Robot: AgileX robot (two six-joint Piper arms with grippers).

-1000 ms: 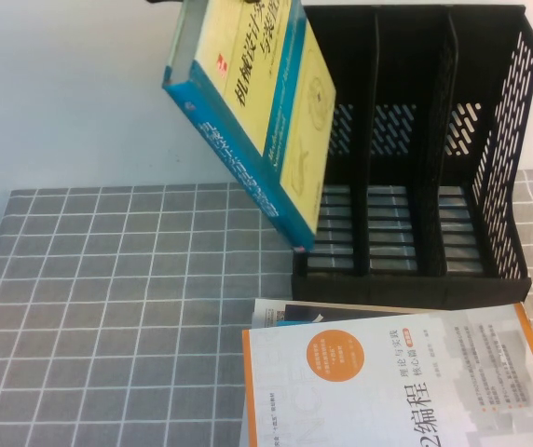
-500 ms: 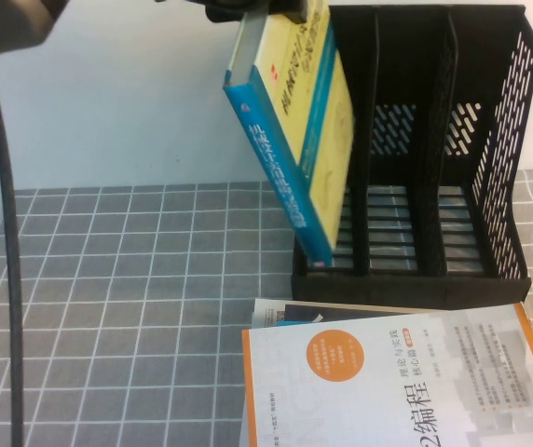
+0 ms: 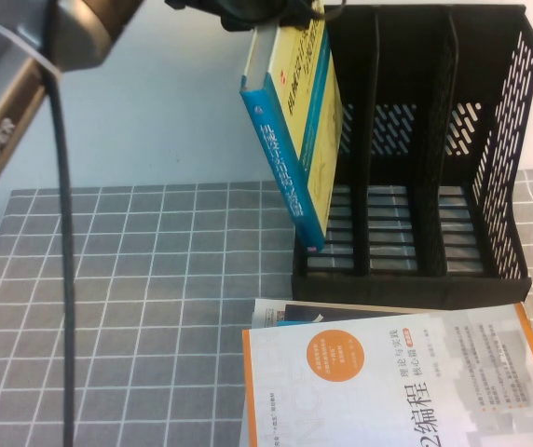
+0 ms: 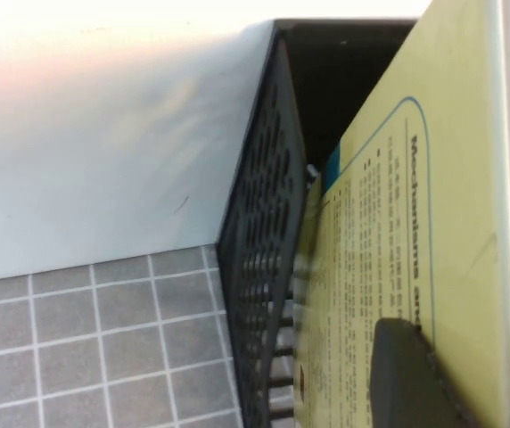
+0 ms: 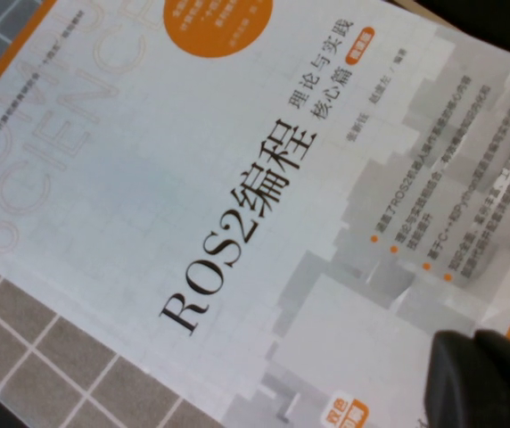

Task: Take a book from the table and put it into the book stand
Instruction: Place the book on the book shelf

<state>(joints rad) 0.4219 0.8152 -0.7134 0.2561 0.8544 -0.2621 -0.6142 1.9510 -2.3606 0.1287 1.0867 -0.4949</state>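
Gripping the top edge of the yellow-green book, our left gripper sits at the very top of the high view, its jaws closed on the cover; in the left wrist view one dark finger lies flat against the yellow cover. We hold the book off the desk, tilted, its blue spine facing our left and its lower corner down at the slatted base of the black book stand, in the leftmost of the three slots. From the left wrist view the cover runs just beside the stand's perforated outer wall; we cannot tell whether they touch.

Our right gripper hangs low over the white book with the orange circle, which lies flat on the grey gridded cloth in front of the stand, resting on top of another book whose edge peeks out behind it. Only a dark corner of that gripper shows, so we cannot tell how its jaws stand.
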